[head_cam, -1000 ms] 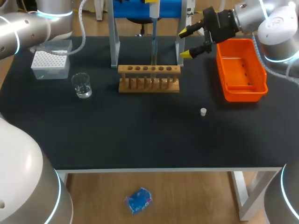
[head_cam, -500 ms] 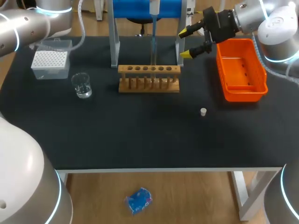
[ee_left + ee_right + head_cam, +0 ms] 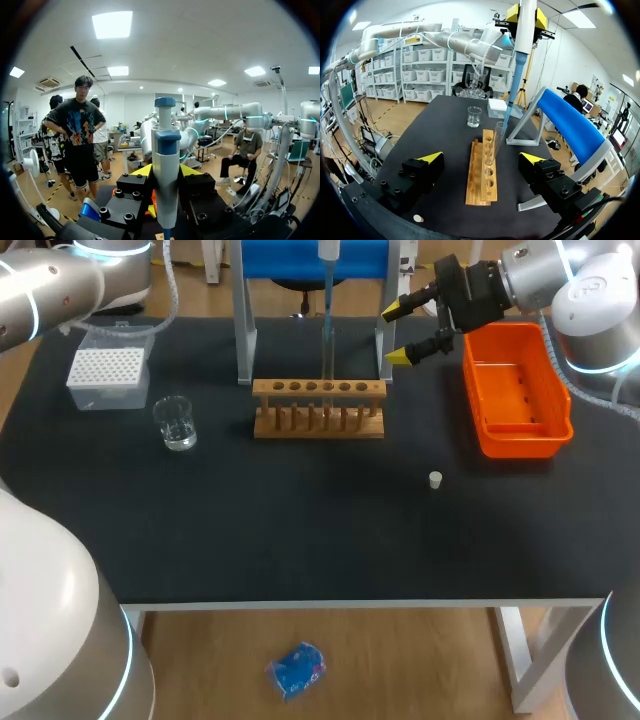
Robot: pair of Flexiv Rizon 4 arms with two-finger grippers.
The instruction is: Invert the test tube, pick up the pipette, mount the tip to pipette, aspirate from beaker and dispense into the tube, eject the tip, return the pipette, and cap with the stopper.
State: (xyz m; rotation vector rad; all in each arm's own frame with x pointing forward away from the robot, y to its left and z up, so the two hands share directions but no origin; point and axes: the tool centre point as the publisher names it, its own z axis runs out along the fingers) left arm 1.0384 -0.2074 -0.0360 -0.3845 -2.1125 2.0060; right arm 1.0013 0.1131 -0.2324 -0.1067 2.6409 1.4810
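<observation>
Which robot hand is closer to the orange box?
Right. The right gripper hangs open just beside the orange box's far corner. The left gripper holds the pipette up over the wooden rack, farther from the box.

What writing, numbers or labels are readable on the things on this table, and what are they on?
None can be read.
The pipette, rack, tip box and orange bin show no print.
Any marks on the beaker are too small to tell.
</observation>
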